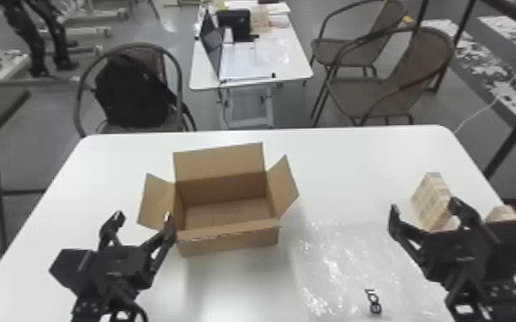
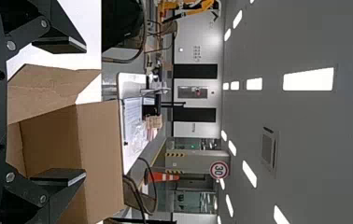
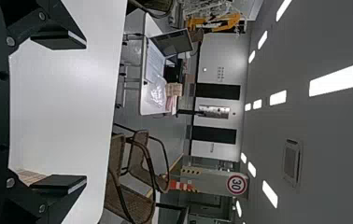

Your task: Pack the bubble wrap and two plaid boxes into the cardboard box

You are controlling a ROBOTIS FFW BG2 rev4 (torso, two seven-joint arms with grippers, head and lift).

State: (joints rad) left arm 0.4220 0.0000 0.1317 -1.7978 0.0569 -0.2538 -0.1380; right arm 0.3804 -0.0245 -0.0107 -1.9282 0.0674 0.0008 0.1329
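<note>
Open-handed: two empty grippers hang over a white desk (image 1: pixel 111 160), a flapped cardboard box beyond one and a plaid box beyond the other.
At left, the left gripper (image 1: pixel 143 217) holds its fingers well apart; the cardboard box (image 1: pixel 231 245), top flaps spread, stands open ahead of it and to its right. Between the grippers, nearer the right one, bubble wrap (image 1: pixel 338 257) lies flat on the desk. The right gripper (image 1: pixel 424 206), its fingers also parted, has one plaid box (image 1: pixel 429 199) upright just beyond its fingers, partly hidden by one of them. Farther right, behind that gripper's body, what appears to be the second plaid box (image 1: pixel 502 213) shows its top.
</note>
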